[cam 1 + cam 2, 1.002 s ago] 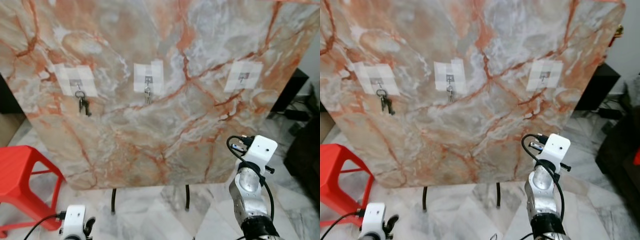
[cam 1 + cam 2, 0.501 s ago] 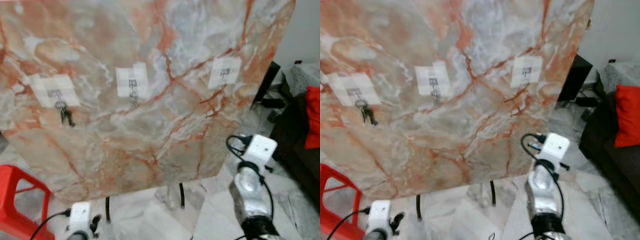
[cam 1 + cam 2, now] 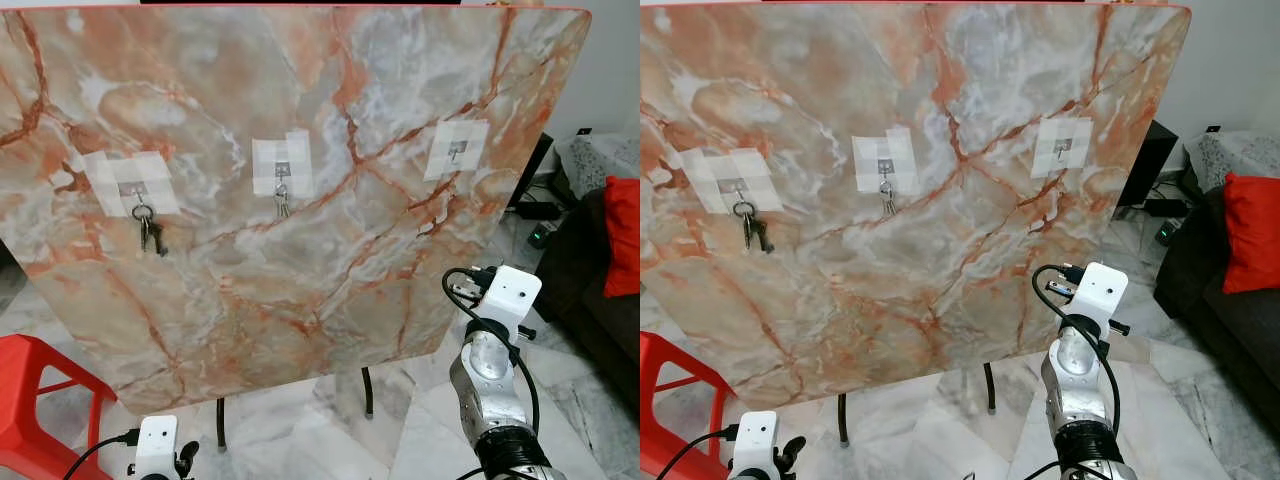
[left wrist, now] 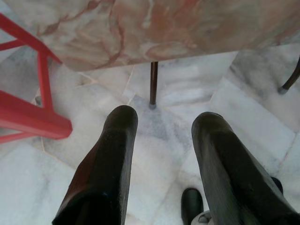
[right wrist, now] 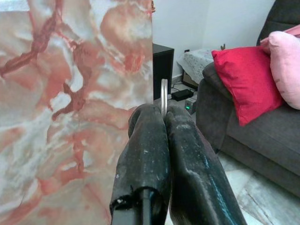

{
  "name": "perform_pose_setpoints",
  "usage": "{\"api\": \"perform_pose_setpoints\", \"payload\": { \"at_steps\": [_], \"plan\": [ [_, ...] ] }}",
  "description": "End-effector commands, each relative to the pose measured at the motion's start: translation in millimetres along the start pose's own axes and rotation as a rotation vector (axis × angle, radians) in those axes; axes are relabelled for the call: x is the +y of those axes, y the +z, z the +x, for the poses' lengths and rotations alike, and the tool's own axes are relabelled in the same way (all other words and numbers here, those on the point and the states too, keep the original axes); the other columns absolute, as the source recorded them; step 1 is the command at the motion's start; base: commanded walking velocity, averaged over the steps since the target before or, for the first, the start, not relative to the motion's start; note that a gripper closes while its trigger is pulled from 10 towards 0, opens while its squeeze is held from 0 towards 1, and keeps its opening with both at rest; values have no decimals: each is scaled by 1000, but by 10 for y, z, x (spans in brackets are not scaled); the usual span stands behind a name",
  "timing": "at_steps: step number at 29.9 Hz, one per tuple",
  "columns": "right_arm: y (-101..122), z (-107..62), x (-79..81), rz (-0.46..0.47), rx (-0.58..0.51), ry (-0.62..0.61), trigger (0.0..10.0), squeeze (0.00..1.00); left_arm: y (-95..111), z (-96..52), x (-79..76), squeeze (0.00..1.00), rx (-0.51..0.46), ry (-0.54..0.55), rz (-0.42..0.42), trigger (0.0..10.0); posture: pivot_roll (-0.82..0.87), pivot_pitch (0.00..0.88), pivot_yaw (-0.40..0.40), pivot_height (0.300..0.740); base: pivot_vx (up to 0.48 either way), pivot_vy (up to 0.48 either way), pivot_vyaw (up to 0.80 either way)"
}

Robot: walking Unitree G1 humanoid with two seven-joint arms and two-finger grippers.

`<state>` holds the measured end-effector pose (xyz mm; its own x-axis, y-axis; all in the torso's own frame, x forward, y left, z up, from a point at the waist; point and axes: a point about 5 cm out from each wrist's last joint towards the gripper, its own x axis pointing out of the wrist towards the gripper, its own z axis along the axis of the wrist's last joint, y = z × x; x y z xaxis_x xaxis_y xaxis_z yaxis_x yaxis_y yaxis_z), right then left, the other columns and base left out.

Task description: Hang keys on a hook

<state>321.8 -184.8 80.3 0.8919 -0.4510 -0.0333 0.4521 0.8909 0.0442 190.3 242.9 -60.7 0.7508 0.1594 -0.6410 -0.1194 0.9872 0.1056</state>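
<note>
In front of you stands a large marble board (image 3: pixel 300 180) with orange and grey veins, leaning back on thin dark legs (image 3: pixel 220 425) over a pale marble floor (image 3: pixel 400 430). Three hooks are fixed on it with patches of white tape: the left hook (image 3: pixel 135 190) carries a bunch of dark keys (image 3: pixel 150 232), the middle hook (image 3: pixel 282 172) carries a small silver key (image 3: pixel 282 203), and the right hook (image 3: pixel 457 150) is bare. Your right arm (image 3: pixel 490 390) is raised in front of the lower right corner of the board, below the bare hook and well apart from it. In the right wrist view, the right gripper (image 5: pixel 165 115) has its two black fingers (image 5: pixel 145 154) pressed together, and they clench a thin silver key ring (image 5: pixel 164 93) that sticks out between the tips; so the thing to hang is in this gripper, not yet on a hook. Behind it you see the edge of the board, a grey sofa (image 5: pixel 253 136) with a red cushion (image 5: pixel 236 77) and a pink cushion (image 5: pixel 288 65). Your left arm (image 3: pixel 157 452) hangs low near the floor. The left gripper (image 4: pixel 164 124) is released, its fingers (image 4: pixel 110 164) spread wide with nothing between them, and it points at the floor near one leg of the board and a red stool (image 4: pixel 28 115).
</note>
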Motion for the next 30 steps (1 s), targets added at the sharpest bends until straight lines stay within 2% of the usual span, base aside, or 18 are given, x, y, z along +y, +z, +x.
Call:
{"api": "perform_pose_setpoints", "payload": {
  "at_steps": [1, 12, 17, 23, 27, 30],
  "plan": [
    [19, 23, -25, 3, -6, -3, 10000, 0, 27, 18, -48, 0, -5, -9, -11, 10000, 83, 0, -49, 740, 266, 0, 0],
    [26, -12, 90, -3, -18, 77, 10000, 0, -39, -3, -54, 0, 18, -6, -10, 10000, 84, 0, -49, 740, 266, 0, 0],
    [25, -14, 89, 0, -18, 75, 10000, 0, -42, -3, -59, 0, 19, -8, -13, 10000, 84, 0, -49, 740, 155, 0, 0],
    [25, -10, 24, -6, -27, 11, 10000, 0, -20, 5, -87, 0, 7, -24, -16, 10000, 85, 0, -50, 740, 0, 0, 0],
    [100, 16, -14, -39, -74, -13, 10000, 0, -27, 3, -88, 0, 10, -26, -18, 10000, 84, 0, -49, 740, 0, 0, 0],
    [172, 57, -113, -58, -110, -88, 10000, 0, -36, -2, -90, 0, 11, -28, -18, 10000, 84, 0, -49, 740, 0, 0, 0]
  ]
}}
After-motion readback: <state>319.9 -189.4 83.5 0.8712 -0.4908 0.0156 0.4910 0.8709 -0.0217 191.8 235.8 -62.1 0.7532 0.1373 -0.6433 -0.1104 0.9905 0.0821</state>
